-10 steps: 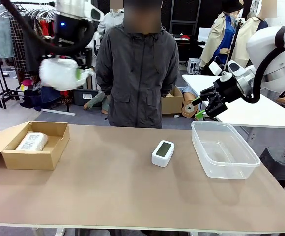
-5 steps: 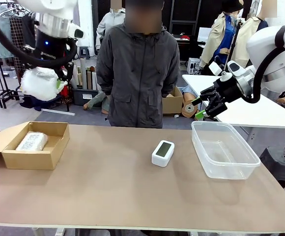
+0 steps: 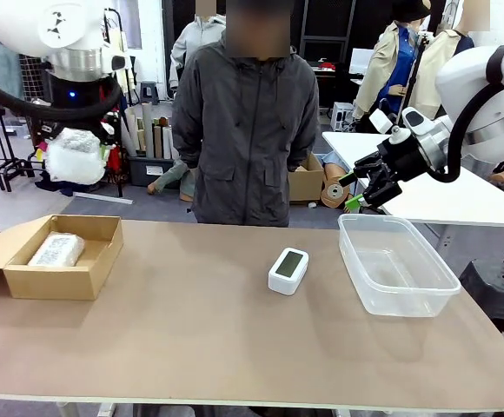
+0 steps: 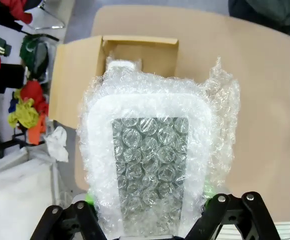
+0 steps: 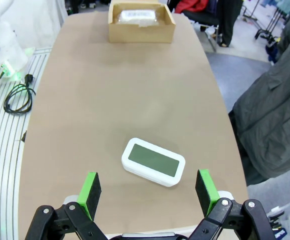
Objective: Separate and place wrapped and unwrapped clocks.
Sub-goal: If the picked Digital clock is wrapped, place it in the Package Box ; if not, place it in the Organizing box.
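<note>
My left gripper [image 4: 152, 222] is clamped on one wrapped clock [image 4: 152, 150], holding it high in the air at the far left, above the cardboard box [image 3: 61, 282]. Through the bubble wrap my left wrist camera shows a white rounded frame around a grey screen. I can read no digits or print on it.

The second wrapped clock [image 3: 56, 250] lies flat inside the box at the table's left side. The front camera shows a speckled patch on its top, which may be a label, but it is too small for me to read.

The bare clock [image 3: 288, 270] sits face up on the table [image 3: 191, 347], a little right of centre, near the clear tub [image 3: 397, 265] but not touching it. My right wrist camera shows its blank grey-green screen and plain white case [image 5: 153, 161], with no brand that I can make out.

My right gripper [image 3: 356, 187] hangs raised beyond the tub's far edge, jaws spread wide with nothing between the green pads [image 5: 90, 187].

A person [image 3: 243, 122] in a dark jacket stands at the far side.
</note>
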Action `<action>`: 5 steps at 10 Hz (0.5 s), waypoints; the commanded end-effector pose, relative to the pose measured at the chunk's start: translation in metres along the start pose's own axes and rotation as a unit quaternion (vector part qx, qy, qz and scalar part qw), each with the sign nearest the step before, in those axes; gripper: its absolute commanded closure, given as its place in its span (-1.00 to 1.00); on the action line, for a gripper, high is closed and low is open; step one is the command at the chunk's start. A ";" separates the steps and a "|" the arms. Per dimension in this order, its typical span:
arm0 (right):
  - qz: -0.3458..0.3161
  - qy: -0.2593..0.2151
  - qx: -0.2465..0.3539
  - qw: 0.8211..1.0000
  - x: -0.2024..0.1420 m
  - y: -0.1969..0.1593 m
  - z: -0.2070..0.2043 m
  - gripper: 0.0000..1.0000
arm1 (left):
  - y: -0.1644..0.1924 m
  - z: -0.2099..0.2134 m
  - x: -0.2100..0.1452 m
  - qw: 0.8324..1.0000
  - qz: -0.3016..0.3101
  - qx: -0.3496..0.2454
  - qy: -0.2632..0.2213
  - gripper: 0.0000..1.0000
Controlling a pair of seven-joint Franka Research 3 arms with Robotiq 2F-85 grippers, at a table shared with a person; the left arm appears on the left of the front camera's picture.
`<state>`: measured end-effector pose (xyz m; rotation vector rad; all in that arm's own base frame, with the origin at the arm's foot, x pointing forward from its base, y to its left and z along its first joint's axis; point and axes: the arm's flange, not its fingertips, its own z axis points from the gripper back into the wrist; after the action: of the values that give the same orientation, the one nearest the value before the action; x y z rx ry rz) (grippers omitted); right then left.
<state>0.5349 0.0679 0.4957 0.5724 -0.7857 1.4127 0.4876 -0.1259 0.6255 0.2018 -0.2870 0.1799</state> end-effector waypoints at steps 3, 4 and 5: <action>0.004 0.002 -0.004 1.000 0.001 0.000 0.002 -1.00 | -0.005 0.009 0.002 0.999 -0.029 0.016 0.010 1.00; 0.004 0.002 -0.004 1.000 0.001 0.000 0.002 -1.00 | -0.011 0.002 -0.005 1.000 -0.019 0.008 0.013 1.00; 0.004 0.002 -0.004 1.000 0.001 0.000 0.002 -1.00 | 0.000 -0.013 0.002 0.999 -0.011 0.032 0.023 1.00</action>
<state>0.5349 0.0679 0.4958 0.5723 -0.7857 1.4127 0.4861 -0.1346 0.6200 0.2318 -0.2397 0.1477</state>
